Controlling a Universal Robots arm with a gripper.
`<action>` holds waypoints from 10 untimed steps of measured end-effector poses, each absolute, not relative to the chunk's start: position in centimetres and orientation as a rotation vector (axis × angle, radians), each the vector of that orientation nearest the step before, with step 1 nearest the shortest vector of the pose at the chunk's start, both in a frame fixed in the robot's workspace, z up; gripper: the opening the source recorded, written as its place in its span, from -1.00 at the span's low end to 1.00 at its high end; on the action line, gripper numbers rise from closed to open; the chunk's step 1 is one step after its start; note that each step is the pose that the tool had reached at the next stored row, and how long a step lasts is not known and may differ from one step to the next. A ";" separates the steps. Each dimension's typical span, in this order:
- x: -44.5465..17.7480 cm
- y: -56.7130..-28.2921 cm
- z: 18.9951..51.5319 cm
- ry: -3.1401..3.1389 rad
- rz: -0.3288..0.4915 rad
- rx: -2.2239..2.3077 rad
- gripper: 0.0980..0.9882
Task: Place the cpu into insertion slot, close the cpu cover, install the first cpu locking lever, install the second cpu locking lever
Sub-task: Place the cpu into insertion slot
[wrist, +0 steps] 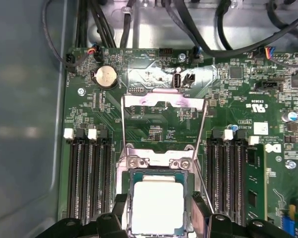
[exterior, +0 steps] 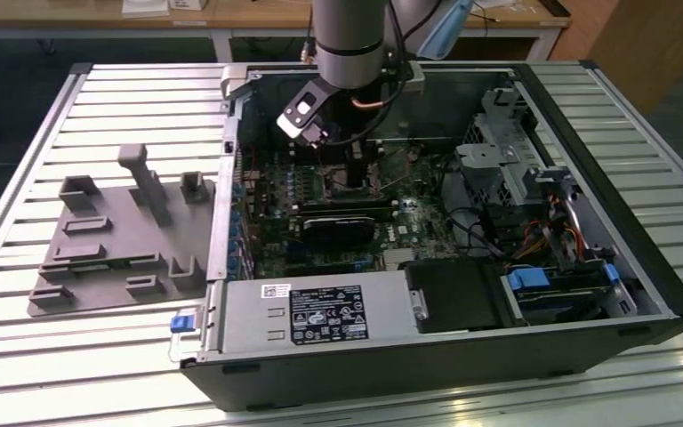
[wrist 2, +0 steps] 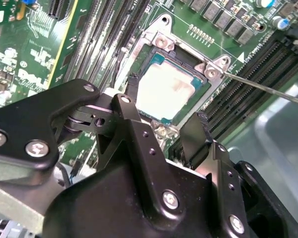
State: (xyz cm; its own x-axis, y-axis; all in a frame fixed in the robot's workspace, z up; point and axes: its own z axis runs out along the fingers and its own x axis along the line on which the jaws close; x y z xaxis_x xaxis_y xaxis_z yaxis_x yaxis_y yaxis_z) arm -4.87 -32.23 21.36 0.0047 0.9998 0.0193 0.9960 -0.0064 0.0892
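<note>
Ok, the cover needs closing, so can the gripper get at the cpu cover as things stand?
Probably yes: the cpu cover stands swung open just beyond the gripper, which hangs over the seated cpu, with nothing between them.

So the cpu (wrist: pixel 156 208), a little square with a pale silvery top, is lying flat in the insertion slot (wrist 2: pixel 161 42), right between the gripper (wrist: pixel 159 206) fingertips. Looks like neither one touches it, hard to say. The cpu cover (wrist: pixel 164 100), a thin silver frame, is flipped back just past the fingertips. One locking lever (wrist 2: pixel 268 90) sticks out unlatched.
</note>
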 end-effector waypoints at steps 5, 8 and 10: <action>-4.9 -32.2 22.3 2.179 0.119 2.191 0.15; -4.9 -32.2 22.9 2.179 0.119 2.191 0.15; -4.9 -32.2 23.1 2.179 0.119 2.191 0.15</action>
